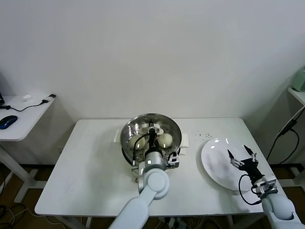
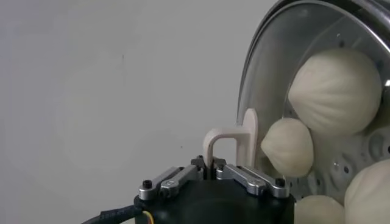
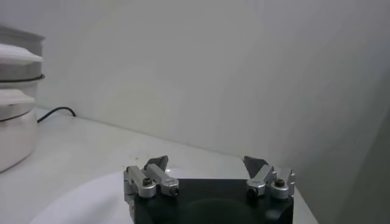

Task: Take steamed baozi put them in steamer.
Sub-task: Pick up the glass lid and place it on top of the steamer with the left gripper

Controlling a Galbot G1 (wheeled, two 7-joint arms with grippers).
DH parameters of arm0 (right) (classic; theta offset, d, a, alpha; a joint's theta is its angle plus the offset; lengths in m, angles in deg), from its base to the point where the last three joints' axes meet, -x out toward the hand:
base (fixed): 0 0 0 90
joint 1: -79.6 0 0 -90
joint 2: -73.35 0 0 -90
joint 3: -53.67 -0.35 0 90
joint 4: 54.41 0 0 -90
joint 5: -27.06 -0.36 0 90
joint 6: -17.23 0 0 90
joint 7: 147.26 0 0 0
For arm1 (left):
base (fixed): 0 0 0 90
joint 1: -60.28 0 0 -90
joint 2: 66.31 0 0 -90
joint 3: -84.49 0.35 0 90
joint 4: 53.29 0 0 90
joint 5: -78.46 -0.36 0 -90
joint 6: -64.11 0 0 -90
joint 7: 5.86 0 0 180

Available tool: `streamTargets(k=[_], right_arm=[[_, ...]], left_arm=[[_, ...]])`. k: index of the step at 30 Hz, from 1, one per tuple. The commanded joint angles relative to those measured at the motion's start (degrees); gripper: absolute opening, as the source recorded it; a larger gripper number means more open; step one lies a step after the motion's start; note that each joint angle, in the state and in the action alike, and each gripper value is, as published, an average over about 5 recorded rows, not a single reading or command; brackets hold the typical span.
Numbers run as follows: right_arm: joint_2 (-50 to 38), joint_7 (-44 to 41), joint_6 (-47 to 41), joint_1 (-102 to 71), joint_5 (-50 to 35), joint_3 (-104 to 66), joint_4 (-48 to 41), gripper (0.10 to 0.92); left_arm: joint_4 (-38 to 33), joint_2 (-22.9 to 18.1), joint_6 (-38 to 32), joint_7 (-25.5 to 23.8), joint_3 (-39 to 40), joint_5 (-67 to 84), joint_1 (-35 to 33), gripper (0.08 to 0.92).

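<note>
The steamer stands mid-table, shiny steel on a white base. A round glass lid lies over its mouth, and whether it rests on the rim I cannot tell. My left gripper is shut on the lid's white handle. Through the glass show several cream baozi on the perforated floor. In the head view, two baozi flank the left gripper. My right gripper hangs open and empty over the white plate.
The white table has bare room left of the steamer. A side desk with a blue mouse stands far left. A black cable hangs at the right. In the right wrist view the steamer's white base and a cord show.
</note>
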Motion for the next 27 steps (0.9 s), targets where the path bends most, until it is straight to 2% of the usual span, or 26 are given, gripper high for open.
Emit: streamTargets(k=[1, 4, 11, 14, 27], right_arm=[[0.14, -0.26, 0.12, -0.01, 0.33, -0.07, -0.05, 0.823], [0.2, -0.34, 0.14, -0.03, 0.38, -0.12, -0.02, 0.823], [0.13, -0.48, 0.12, -0.06, 0.42, -0.25, -0.08, 0.823], [0.09, -0.51, 0.09, 0.04, 0.46, -0.27, -0.22, 0.823], [0.42, -0.58, -0.23, 0.42, 1.07, -0.25, -0.8, 0.823]], left_arm=[[0.44, -0.08, 2.79, 1.14, -0.13, 0.52, -0.3, 0.15], [0.26, 0.04, 2.79, 0.5, -0.12, 0.46, -0.51, 0.15], [-2.97, 1.66, 2.33, -4.82, 0.18, -0.57, -0.84, 0.15], [-5.33, 2.89, 2.54, -5.96, 0.9, -0.47, -0.81, 0.181], [-17.95, 8.68, 2.79, -9.57, 1.18, 2.32, -5.32, 0.545]])
